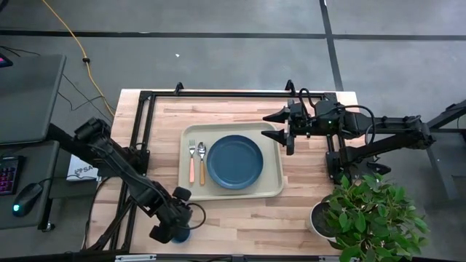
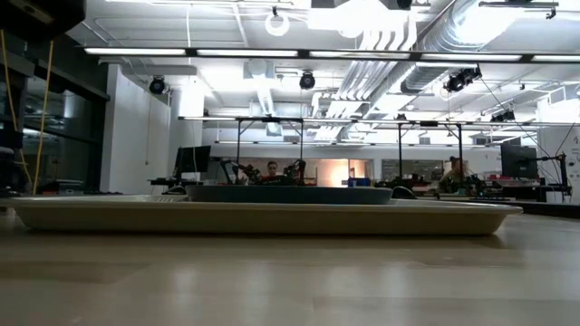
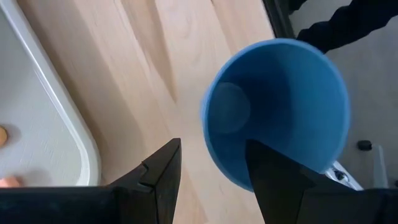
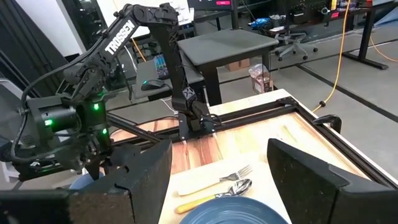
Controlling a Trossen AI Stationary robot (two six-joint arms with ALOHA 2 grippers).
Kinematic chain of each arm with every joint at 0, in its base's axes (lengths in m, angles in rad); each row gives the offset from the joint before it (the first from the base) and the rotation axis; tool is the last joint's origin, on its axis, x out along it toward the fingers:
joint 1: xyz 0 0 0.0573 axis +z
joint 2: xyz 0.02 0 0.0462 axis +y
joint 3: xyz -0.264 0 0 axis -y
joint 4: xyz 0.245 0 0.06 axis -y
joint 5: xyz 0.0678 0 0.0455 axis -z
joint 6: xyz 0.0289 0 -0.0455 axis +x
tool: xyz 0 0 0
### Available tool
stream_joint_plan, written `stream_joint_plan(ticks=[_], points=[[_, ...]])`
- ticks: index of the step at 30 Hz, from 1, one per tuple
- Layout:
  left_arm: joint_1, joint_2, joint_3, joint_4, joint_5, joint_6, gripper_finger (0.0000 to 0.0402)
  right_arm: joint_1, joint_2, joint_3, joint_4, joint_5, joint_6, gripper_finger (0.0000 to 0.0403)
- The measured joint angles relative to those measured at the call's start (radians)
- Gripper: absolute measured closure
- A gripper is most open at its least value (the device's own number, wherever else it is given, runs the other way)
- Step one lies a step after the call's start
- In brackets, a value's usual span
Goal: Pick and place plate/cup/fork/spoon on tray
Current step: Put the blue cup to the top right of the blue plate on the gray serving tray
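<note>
- Cup (image 3: 277, 115), small, blue and smooth-walled, sits between the left gripper's (image 1: 169, 231) dark jaws at the bench's near edge; the jaws bracket its rim, though whether they press it cannot be told.
- Left arm reaches low along the bench's left side, bent toward the near edge.
- Right gripper (image 1: 286, 127) hovers by the tray's far right corner, jaws spread wide and holding nothing.
- Cream tray (image 1: 273, 191), shallow-rimmed with rounded corners, carries the round blue plate (image 1: 234, 161).
- Orange-handled fork (image 1: 192, 160) and spoon (image 1: 202, 161) lie side by side left of the plate.
- Bench (image 1: 240, 215) is pale wood planking.
</note>
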Motion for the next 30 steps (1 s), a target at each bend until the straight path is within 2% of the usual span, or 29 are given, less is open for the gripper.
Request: stream_joint_plan(ticks=[13, 18, 21, 24, 27, 30], points=[[0.012, 0.081, 0.0, 0.007, 0.011, 0.004, 0.0247, 0.0, 0.0, 0.0, -0.012, 0.001, -0.007, 0.0148], [0.017, 0.081, 0.0, 0.007, 0.011, 0.003, 0.0292, 0.0, 0.0, 0.0, -0.02, 0.001, -0.007, 0.0148], [0.027, 0.08, 0.0, 0.006, 0.017, -0.004, 0.0336, 0.0, 0.0, 0.0, -0.031, 0.001, -0.007, 0.0148], [0.053, 0.068, 0.0, -0.01, 0.068, -0.005, 0.0385, 0.0, 0.0, 0.0, -0.041, 0.001, -0.007, 0.0148], [0.086, 0.034, 0.0, -0.047, 0.121, -0.028, 0.0393, 0.0, 0.0, 0.0, -0.045, 0.001, -0.007, 0.0148], [0.118, -0.03, 0.0, -0.073, 0.118, -0.028, 0.0396, 0.0, 0.0, 0.0, -0.045, 0.001, -0.007, 0.0148]])
